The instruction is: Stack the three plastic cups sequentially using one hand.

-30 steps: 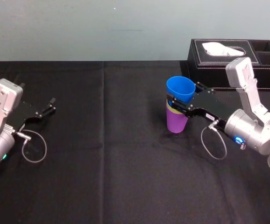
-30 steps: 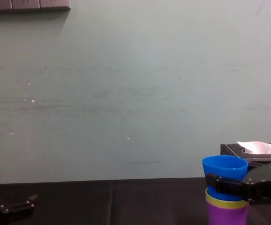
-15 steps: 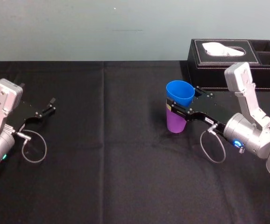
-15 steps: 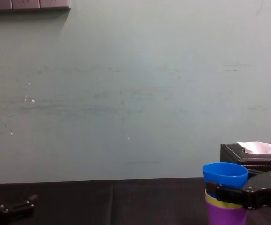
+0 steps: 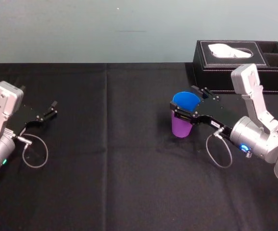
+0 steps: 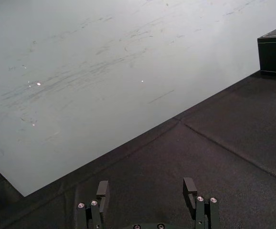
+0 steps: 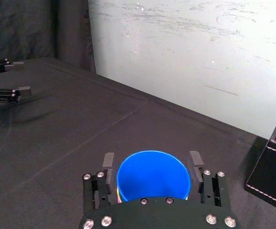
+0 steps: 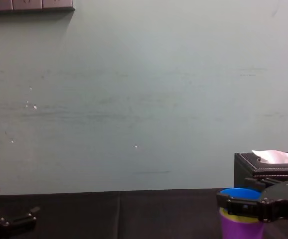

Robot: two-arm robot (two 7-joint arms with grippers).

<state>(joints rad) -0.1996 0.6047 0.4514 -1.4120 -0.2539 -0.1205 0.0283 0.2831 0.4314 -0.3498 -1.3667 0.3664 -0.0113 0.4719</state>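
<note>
The blue cup (image 5: pixel 186 98) sits low inside the yellow-green cup (image 8: pixel 236 213), which is nested in the purple cup (image 5: pixel 180 128); the stack stands upright on the black cloth, right of centre. My right gripper (image 5: pixel 184 103) reaches in from the right and straddles the blue cup's rim. In the right wrist view the right gripper (image 7: pixel 152 160) is open, its fingers (image 7: pixel 108 160) standing a little clear of the blue cup (image 7: pixel 153 175) on each side. My left gripper (image 5: pixel 52 109) is parked at the far left, open with nothing in it.
A black tissue box (image 5: pixel 242 60) with a white tissue stands behind the stack at the back right, close to my right arm. The black cloth (image 5: pixel 110 159) covers the table out to the pale wall.
The blue cup has dropped from its raised position down into the yellow-green cup. The right gripper's fingers have spread away from it. The left arm has not moved.
</note>
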